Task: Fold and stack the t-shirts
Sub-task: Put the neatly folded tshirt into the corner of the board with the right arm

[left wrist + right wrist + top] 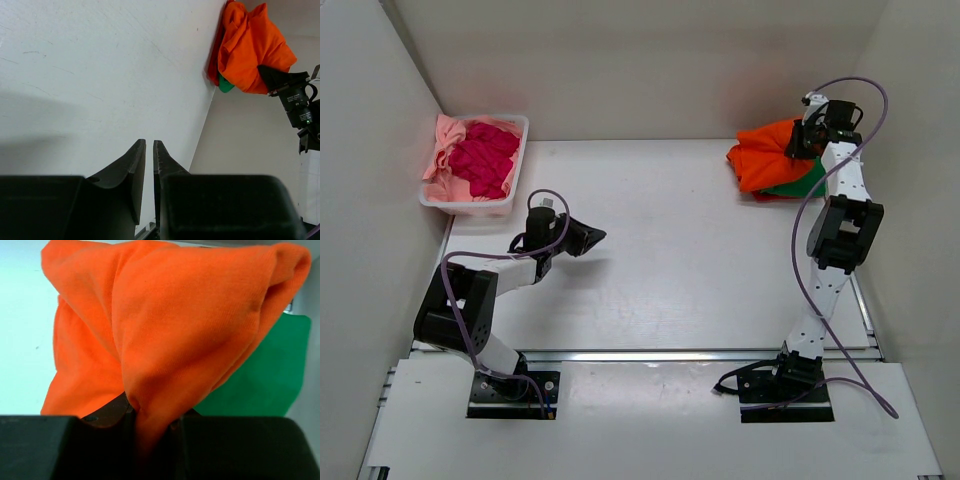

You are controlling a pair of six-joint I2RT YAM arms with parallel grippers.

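Observation:
The bright orange t-shirt point(760, 152) lies bunched at the far right of the table on a green t-shirt point(800, 184), with a red edge point(760, 195) under them. My right gripper point(798, 142) is shut on a fold of the orange shirt point(165, 340); the green shirt point(265, 375) shows behind it. The orange shirt also shows in the left wrist view point(250, 45). My left gripper point(592, 237) is shut and empty, low over the table's left middle, its fingertips point(141, 146) nearly touching. Magenta point(485, 158) and light pink point(442, 150) shirts fill the basket.
A white plastic basket point(510, 205) stands at the far left corner. White walls close the table at the back and both sides. A metal rail point(650, 353) runs along the near edge by the arm bases.

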